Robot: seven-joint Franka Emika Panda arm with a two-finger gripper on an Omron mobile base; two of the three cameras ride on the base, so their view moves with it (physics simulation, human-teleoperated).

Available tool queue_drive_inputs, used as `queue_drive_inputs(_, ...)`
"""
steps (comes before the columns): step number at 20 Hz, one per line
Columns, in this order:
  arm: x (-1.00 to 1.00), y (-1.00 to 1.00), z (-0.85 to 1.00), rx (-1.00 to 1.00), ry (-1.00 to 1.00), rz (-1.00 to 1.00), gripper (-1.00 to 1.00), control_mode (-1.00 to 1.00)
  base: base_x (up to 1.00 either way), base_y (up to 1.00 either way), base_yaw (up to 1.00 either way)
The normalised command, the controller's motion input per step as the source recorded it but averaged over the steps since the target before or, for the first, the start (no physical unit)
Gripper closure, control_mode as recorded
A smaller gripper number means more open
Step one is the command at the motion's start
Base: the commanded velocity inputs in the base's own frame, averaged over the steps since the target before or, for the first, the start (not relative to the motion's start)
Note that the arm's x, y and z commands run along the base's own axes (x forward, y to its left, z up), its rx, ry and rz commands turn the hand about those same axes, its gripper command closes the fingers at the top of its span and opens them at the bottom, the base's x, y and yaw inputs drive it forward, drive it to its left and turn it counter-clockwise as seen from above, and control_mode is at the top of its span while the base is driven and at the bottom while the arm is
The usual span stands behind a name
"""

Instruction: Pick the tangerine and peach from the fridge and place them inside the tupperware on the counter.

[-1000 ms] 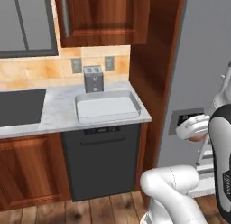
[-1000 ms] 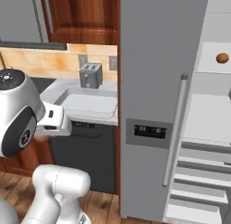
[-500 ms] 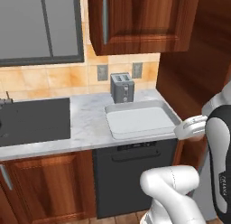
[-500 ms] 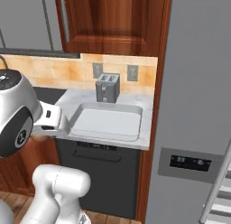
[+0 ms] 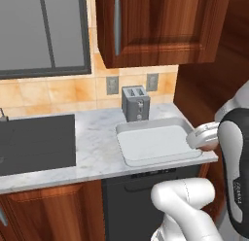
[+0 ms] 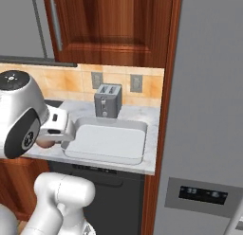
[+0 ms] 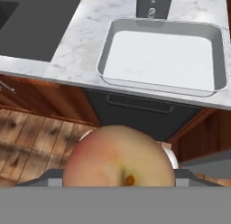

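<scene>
here the pincer [image 7: 119, 184] grips the peach [image 7: 119, 160] before the tupperware [image 7: 162, 53].

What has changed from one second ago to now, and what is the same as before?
The base drove left, away from the fridge, so the tupperware and toaster now sit further right in both base views; they themselves did not move on the counter. The tool stays shut on the peach, short of the tupperware, which holds no fruit yet.
</scene>
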Motion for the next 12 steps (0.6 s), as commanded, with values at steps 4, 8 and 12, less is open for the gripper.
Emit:
queue_drive_inputs(4,0.55,0.16,-0.50,-0.03,0.03,-0.01,1.00,-1.00,0.00,0.00,0.00)
queue_drive_inputs(8,0.65,0.17,-0.36,-0.04,0.01,-0.05,1.00,-1.00,0.00,0.00,0.00)
queue_drive_inputs(12,0.67,0.06,-0.26,-0.03,0.00,-0.04,1.00,-1.00,0.00,0.00,0.00)
